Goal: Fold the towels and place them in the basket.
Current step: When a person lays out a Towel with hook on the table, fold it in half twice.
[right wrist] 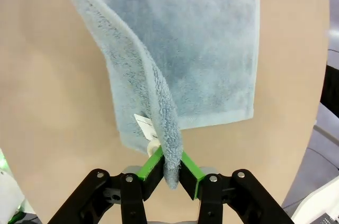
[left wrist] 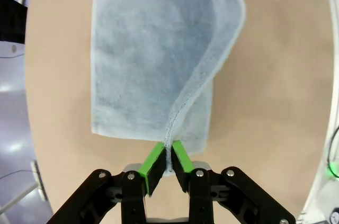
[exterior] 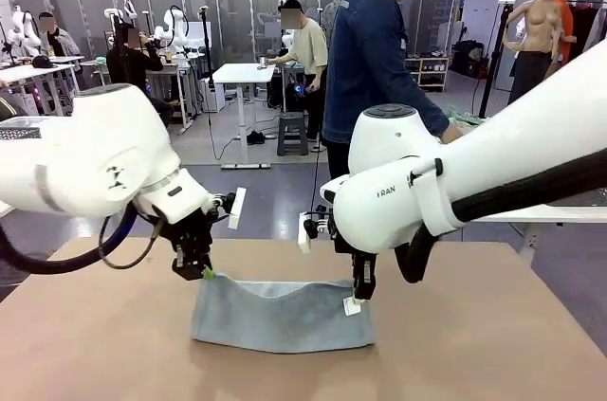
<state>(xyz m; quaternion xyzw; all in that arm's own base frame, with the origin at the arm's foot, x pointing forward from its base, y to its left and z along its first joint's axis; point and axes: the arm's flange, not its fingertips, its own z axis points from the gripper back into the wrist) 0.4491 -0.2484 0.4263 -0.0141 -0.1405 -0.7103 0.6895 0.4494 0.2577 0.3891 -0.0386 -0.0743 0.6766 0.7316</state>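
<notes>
A pale blue-grey towel (exterior: pixel 282 314) lies on the brown table (exterior: pixel 95 344), its near edge lifted between both grippers. My left gripper (exterior: pixel 203 272) is shut on the towel's near left corner; in the left wrist view the green pads (left wrist: pixel 154 160) pinch the towel (left wrist: pixel 143 54) edge. My right gripper (exterior: pixel 361 295) is shut on the near right corner, beside a small white label (exterior: pixel 352 306). In the right wrist view the towel (right wrist: pixel 201 49) corner hangs down between the green pads (right wrist: pixel 151 162). The lifted edge sags in the middle. The basket is out of view.
A person in a dark blue jacket (exterior: pixel 370 50) stands at the far side of the table, turned to the right. Bare brown tabletop surrounds the towel on all sides.
</notes>
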